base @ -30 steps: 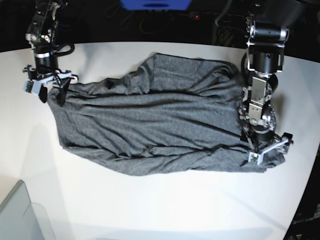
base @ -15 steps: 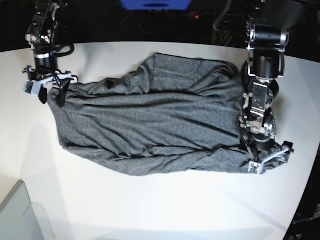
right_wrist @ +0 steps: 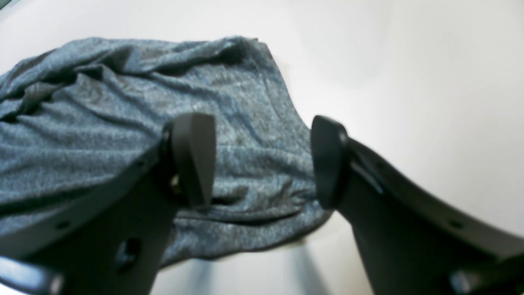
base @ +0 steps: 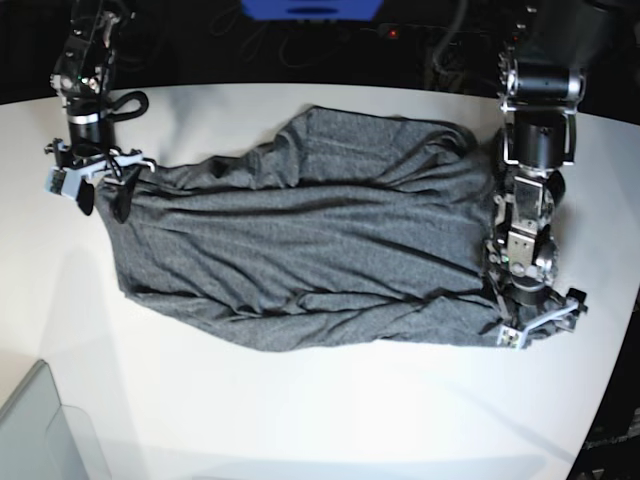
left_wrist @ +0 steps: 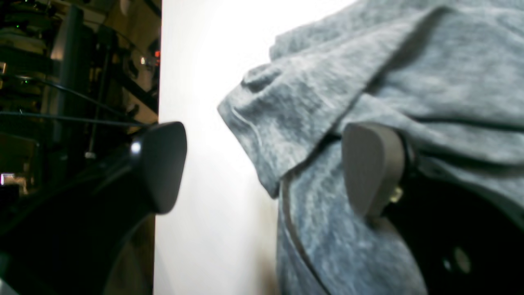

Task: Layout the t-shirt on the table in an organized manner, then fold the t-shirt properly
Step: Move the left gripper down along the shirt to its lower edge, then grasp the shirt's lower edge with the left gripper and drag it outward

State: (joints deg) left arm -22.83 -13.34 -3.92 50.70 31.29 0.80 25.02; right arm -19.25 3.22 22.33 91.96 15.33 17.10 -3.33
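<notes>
The t-shirt (base: 310,235) lies spread but rumpled across the middle of the table (base: 330,410), ridges running its length. The left gripper (base: 540,322) sits at one corner, jaws wide apart, nothing held; the right gripper (base: 95,183) waits open at the opposite corner, also empty. To flatten it, I'd say each should pinch only the corner edge and pull outward evenly.

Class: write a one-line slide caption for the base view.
Crumpled grey t-shirt lies across the white table, an open robot hand at each end.

Dark backdrop (cables (base: 300,45), blue box (base: 310,9))
</notes>
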